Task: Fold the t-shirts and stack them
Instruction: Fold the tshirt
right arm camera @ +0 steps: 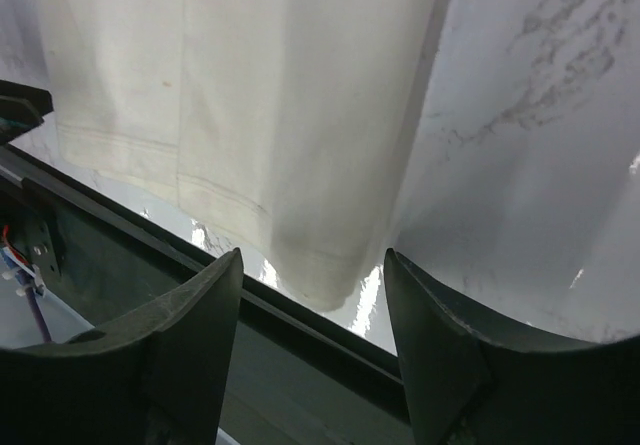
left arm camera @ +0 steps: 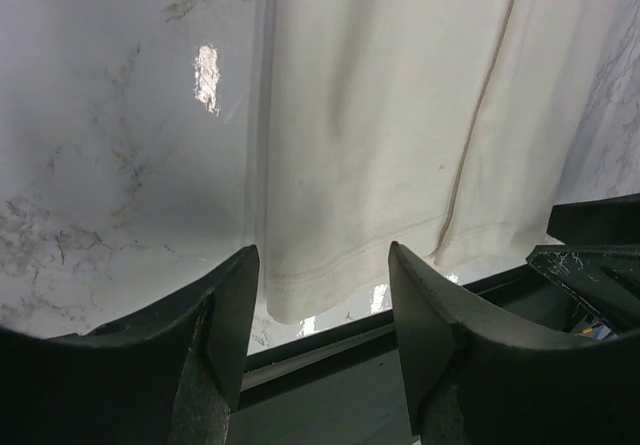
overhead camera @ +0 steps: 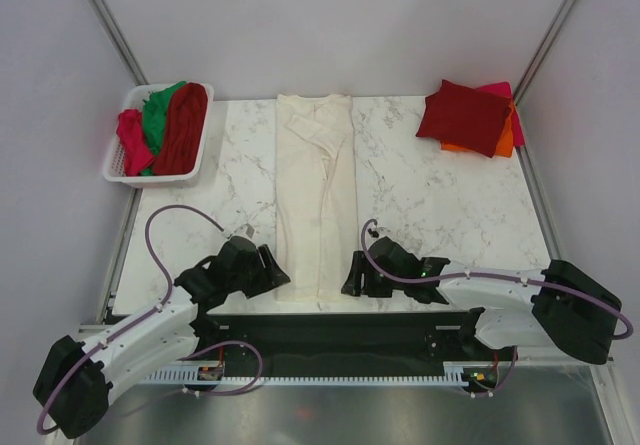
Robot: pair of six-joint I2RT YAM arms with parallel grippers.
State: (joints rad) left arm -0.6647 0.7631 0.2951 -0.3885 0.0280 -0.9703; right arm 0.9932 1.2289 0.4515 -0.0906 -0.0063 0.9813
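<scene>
- The white marble table (overhead camera: 430, 200) is veined in grey, and bright glare spots show on it in both wrist views.
- Pale, plain walls (overhead camera: 330, 25) close in the back and sides, and 2 slanted metal posts (overhead camera: 108, 25) rise from the far corners.
- A dark rail (overhead camera: 340, 327) runs along the near edge between the 2 arm bases.
- The cream shirt (overhead camera: 316, 190) lies in the middle of the table, folded into 1 long narrow strip from the far edge to the near edge.
- The left claw (overhead camera: 278, 273) sits low just beside the hem's left corner. Its fingers are apart and hold nothing.
- The right claw (overhead camera: 350, 279) sits low at the hem's right corner. Its fingers are likewise spread and empty.
- A white basket (overhead camera: 112, 157) at the far left corner holds loose shirts (overhead camera: 172, 123) in red, green and pink.
- A stack of folded shirts (overhead camera: 465, 115) rests at the far right corner, dark red on top with orange and pink edges showing beneath.
</scene>
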